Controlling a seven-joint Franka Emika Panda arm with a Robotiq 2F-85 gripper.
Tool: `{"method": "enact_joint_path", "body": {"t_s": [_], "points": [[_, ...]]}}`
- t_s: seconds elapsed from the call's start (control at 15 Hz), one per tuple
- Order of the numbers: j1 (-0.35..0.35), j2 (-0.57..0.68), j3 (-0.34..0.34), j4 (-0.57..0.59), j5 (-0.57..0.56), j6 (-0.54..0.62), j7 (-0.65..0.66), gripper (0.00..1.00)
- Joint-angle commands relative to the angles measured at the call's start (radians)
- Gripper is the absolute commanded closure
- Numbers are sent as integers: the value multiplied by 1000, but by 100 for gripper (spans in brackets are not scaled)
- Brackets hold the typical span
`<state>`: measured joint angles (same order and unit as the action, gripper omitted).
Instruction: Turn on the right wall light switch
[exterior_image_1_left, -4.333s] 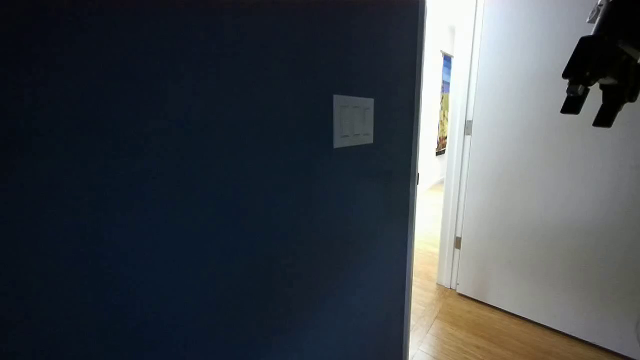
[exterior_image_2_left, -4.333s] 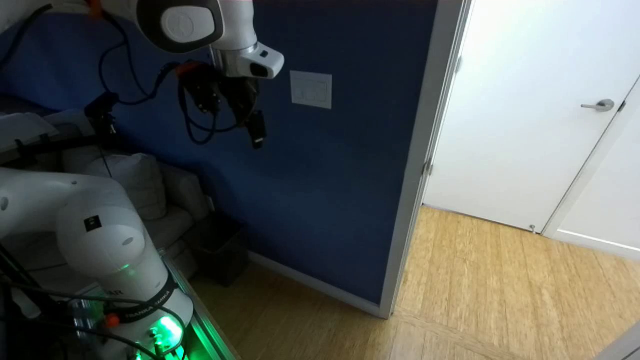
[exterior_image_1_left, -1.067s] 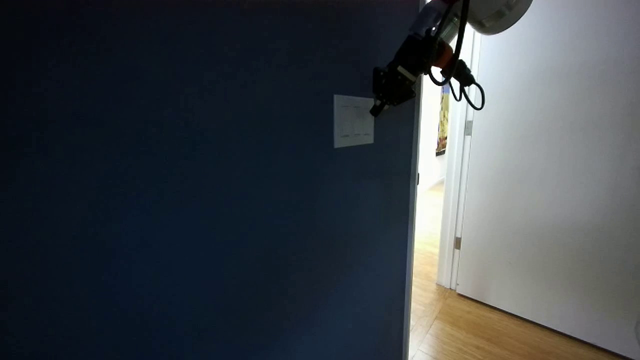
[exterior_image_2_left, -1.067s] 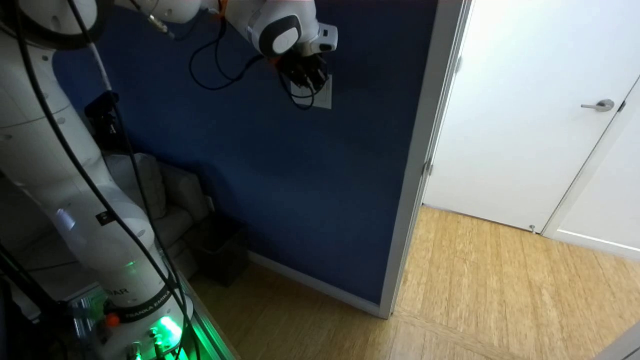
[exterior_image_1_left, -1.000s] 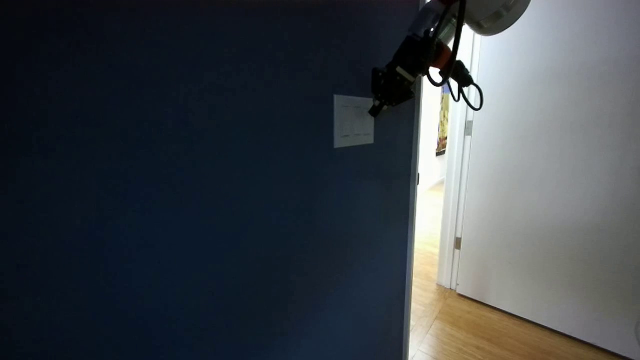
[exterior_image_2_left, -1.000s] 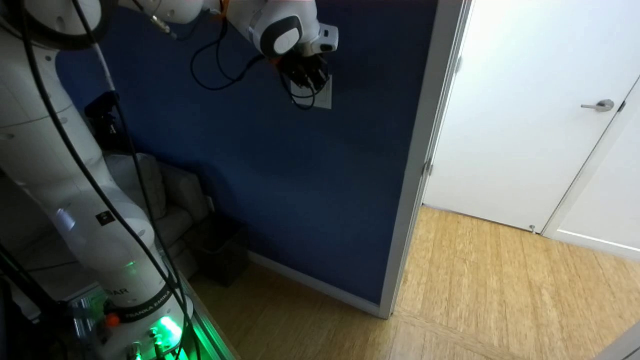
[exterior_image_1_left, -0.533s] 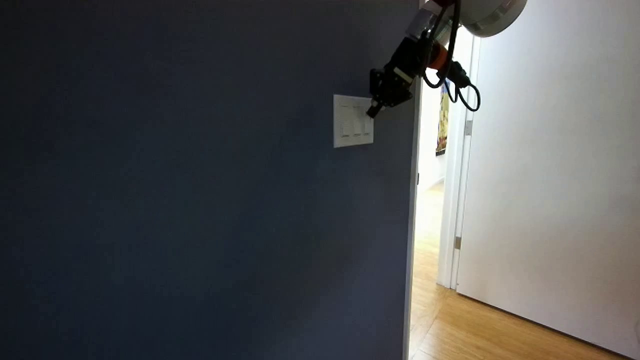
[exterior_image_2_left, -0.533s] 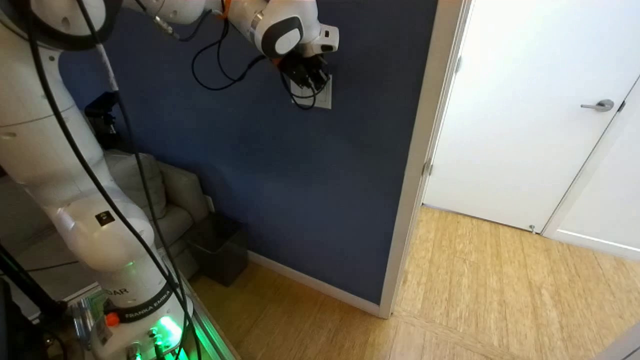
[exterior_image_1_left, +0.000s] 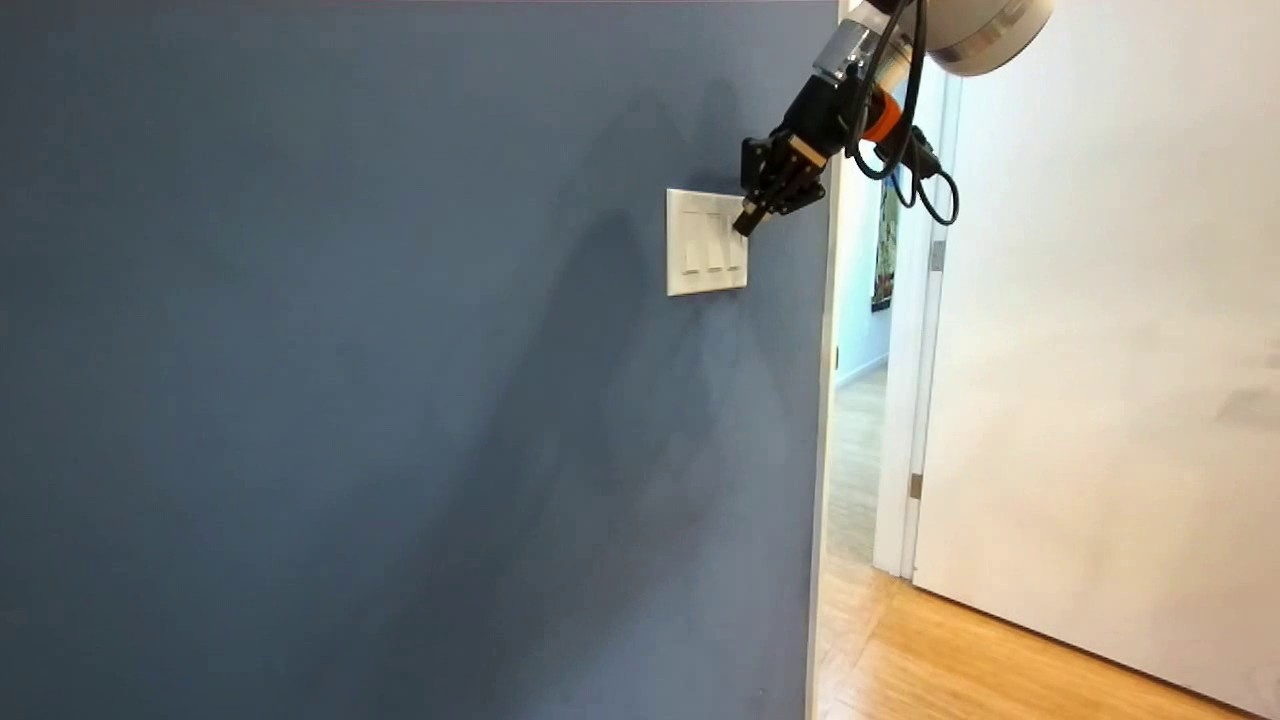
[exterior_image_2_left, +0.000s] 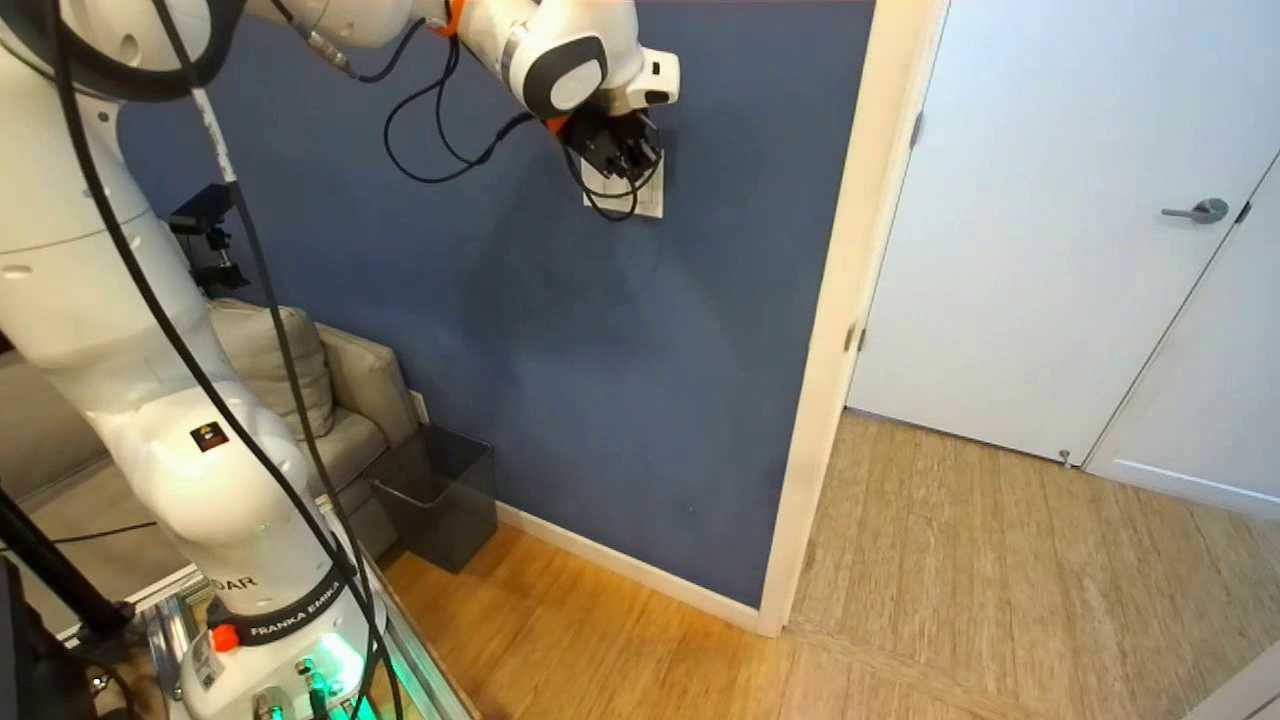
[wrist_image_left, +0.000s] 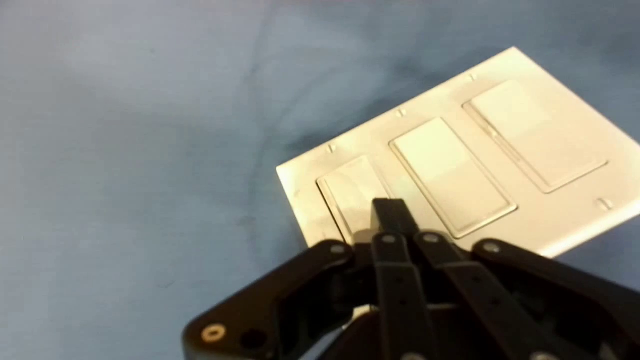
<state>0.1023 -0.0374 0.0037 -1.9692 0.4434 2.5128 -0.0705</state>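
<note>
A white wall plate (exterior_image_1_left: 676, 243) with three toggles is fixed to the blue wall. Its right wall light switch (exterior_image_1_left: 737, 257) lies at the plate's right side; in the wrist view, turned the other way up, that same right wall light switch (wrist_image_left: 350, 187) appears leftmost. My gripper (exterior_image_1_left: 742, 229) is shut, its fingertips together and holding nothing. In the wrist view the tips of my gripper (wrist_image_left: 392, 212) overlap this switch and cover part of it. They are at or very close to its face; touch itself I cannot tell. The middle toggle (wrist_image_left: 452, 175) is uncovered.
A door frame (exterior_image_2_left: 850, 300) borders the wall on the right, with a white door (exterior_image_2_left: 1040, 230) beyond. Low on the left are a sofa (exterior_image_2_left: 345, 440) and a dark bin (exterior_image_2_left: 450, 510). Black cables (exterior_image_2_left: 480, 165) hang from my arm near the plate.
Since several seconds ago my arm has come to the plate and the jaws have shut. Over the last second the room has brightened strongly, with shadows on the wall; my gripper has barely moved.
</note>
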Motion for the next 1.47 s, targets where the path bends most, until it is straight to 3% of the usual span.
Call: {"method": "enact_joint_path", "body": {"t_s": [0.0, 0.73, 0.93, 1.27, 1.33, 1.4], "points": [[-11, 20, 16, 19, 43, 52, -47, 100], [-17, -7, 11, -16, 25, 110, -42, 100], [-19, -20, 11, -25, 1, 66, -37, 100], [-38, -151, 1, -76, -105, -258, 37, 99], [-46, -184, 1, -85, -141, -330, 60, 74], [-52, -212, -1, -87, -155, -401, 77, 73]]}}
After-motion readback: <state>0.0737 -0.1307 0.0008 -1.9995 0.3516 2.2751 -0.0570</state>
